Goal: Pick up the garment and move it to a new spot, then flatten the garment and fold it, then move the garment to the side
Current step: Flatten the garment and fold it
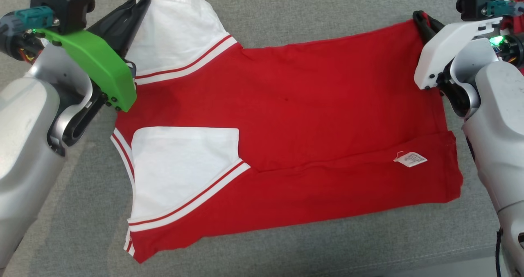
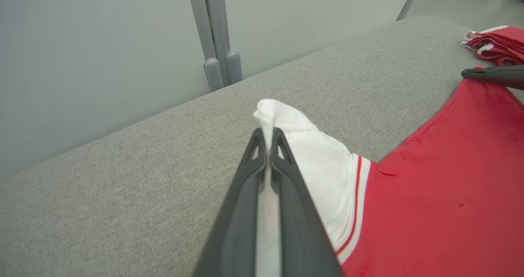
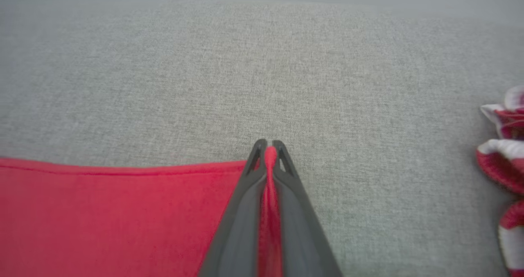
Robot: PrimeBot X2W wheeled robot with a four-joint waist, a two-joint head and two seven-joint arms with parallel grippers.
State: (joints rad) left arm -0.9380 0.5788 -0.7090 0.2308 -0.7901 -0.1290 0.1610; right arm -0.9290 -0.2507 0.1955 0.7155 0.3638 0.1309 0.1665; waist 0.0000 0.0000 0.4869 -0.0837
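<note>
Two arms reach in from the lower corners of the head view and hold a red and white shirt (image 1: 286, 105) between them across a grey cushion (image 1: 311, 19). The left arm's pale forearm rises from the lower left, with a green cover (image 1: 98, 64) on its wrist. It angles up and to the right, so the left gripper (image 1: 141, 3) points at the far left corner of the shirt. Its two dark fingers are pressed together on the end of a white sleeve (image 1: 176, 31), and in the left wrist view a tuft of white cloth sticks out past the tips. The right arm comes up the right edge and bends inward at a white wrist cover (image 1: 446, 48). The right gripper (image 1: 419, 19) meets the far right corner of the shirt, and the right wrist view shows its fingers closed tight on a pinch of red cloth. The shirt lies spread on the cushion, running left to right, with a fold line across its near half. A second white sleeve (image 1: 184, 166) lies at the near left and a small white label (image 1: 410, 159) near the right end. A bundle of other red and white cloth (image 3: 501, 146) lies on the cushion to the right of the right gripper, apart from the shirt.
</note>
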